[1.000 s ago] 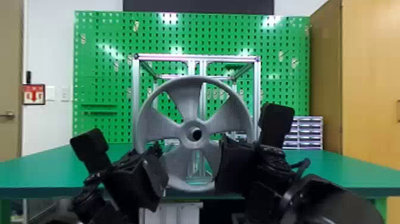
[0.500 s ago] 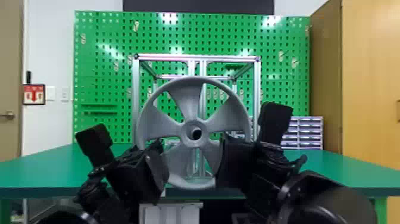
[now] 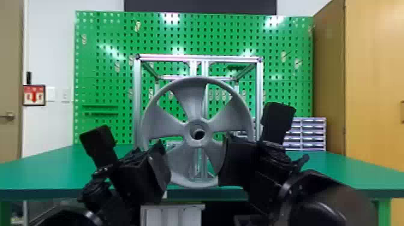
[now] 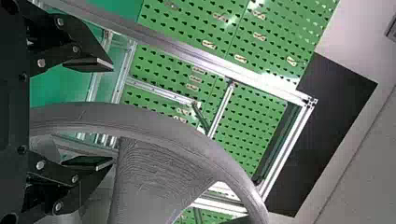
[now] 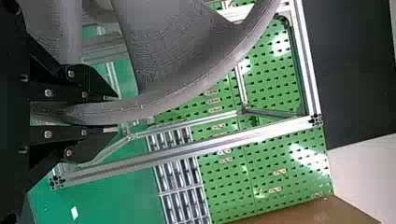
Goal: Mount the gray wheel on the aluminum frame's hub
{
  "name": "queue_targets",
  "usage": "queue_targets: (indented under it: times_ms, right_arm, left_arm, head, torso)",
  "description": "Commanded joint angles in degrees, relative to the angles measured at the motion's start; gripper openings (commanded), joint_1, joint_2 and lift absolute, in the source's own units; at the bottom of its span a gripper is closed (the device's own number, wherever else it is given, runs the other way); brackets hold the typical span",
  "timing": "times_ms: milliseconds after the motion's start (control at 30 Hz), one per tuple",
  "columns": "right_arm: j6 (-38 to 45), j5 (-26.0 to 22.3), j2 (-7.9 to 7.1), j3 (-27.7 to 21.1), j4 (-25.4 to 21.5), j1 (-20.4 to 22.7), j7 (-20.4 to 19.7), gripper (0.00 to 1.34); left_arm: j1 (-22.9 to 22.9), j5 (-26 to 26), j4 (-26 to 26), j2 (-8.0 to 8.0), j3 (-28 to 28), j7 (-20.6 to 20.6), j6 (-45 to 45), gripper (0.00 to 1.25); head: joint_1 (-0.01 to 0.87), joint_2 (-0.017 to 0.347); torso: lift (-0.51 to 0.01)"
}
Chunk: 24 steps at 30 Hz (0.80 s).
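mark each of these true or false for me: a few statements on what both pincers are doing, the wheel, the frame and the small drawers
1. The right pincer is closed on the rim of the gray wheel. True.
2. The left pincer is clamped shut on the wheel. False: its fingers stand apart, with the rim passing between them.
3. In the head view, the wheel is in front of the aluminum frame. True.
4. The wheel has three blades. False: it has five.
5. In the head view, the small drawers are left of the frame. False: they are to its right.
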Motion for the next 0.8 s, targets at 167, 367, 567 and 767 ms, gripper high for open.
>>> queue_targets:
  times_ms: [167, 367, 567, 767]
  right_arm:
    - [-0.4, -0.5, 0.44, -0.3, 1.4, -0.2, 0.5, 0.01]
    - [-0.7, -1.0, 0.62, -0.5, 2.3, -0.1, 1.0, 0.01]
    - [-0.9, -0.8, 0.62, -0.7, 2.5, -0.4, 1.2, 0.01]
    - [-1.3, -0.8, 0.62, -1.3, 3.2, -0.6, 2.2, 0.01]
  left_arm:
    - [-0.3, -0.4, 0.8, -0.28, 0.0, 0.0, 0.0, 0.71]
    - [-0.3, -0.6, 1.0, -0.37, 0.0, 0.0, 0.0, 0.71]
    - [-0.5, -0.9, 1.6, -0.37, 0.0, 0.0, -0.2, 0.71]
    - [-0.9, -1.0, 2.6, -0.46, -0.1, -0.5, -0.5, 0.71]
  head:
    - [-0.005, 0.006]
    - [-0.005, 0.006]
    - [-0.005, 0.006]
    - [-0.005, 0.006]
  torso:
    - [-0.499]
    - [-0.499]
    - [-0.499]
    - [-0.499]
